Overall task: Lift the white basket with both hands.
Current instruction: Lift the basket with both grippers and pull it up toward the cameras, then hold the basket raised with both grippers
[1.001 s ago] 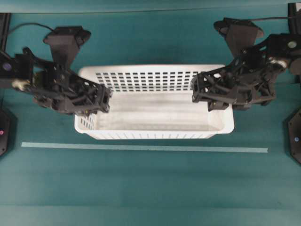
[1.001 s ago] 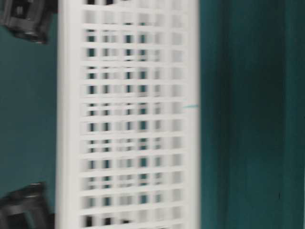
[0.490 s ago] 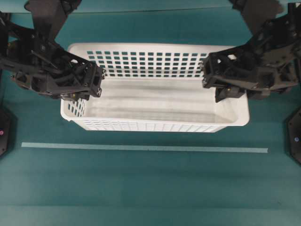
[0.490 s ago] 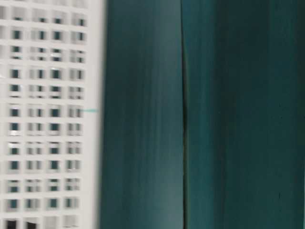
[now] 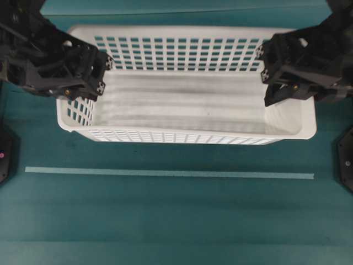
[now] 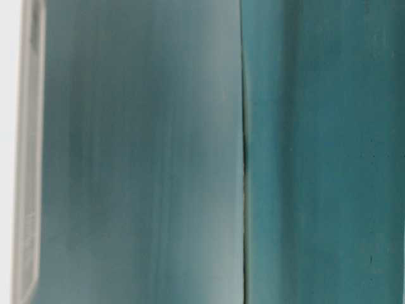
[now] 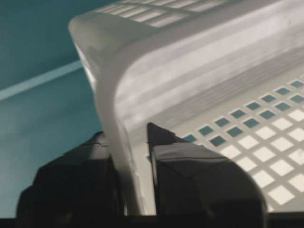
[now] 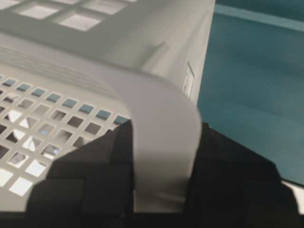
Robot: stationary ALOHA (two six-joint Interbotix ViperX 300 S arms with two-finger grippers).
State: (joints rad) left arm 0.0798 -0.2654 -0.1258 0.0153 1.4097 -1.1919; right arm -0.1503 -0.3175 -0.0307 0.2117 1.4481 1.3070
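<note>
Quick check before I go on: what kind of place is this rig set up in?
Probably a robot lab bench, not a home or shop. A teal table surface with a pale tape line lies below the raised large white slotted plastic basket, gripped at each end by the black left gripper and right gripper.

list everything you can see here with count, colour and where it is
white basket: one, white, slotted walls, middle of the overhead view, its two short ends each gripped at the rim, nothing seen inside it
tape strip: one, pale, thin line lying on the surface on the near side of the basket, apart from it
table surface: one, teal, under and around everything
arm bases: two, black, at the left and right edges of the overhead view
left hand: one, black, shut on the rim of the basket's left end, one finger inside the wall and one outside
right hand: one, black, shut on the rim of the basket's right end in the same way
</note>
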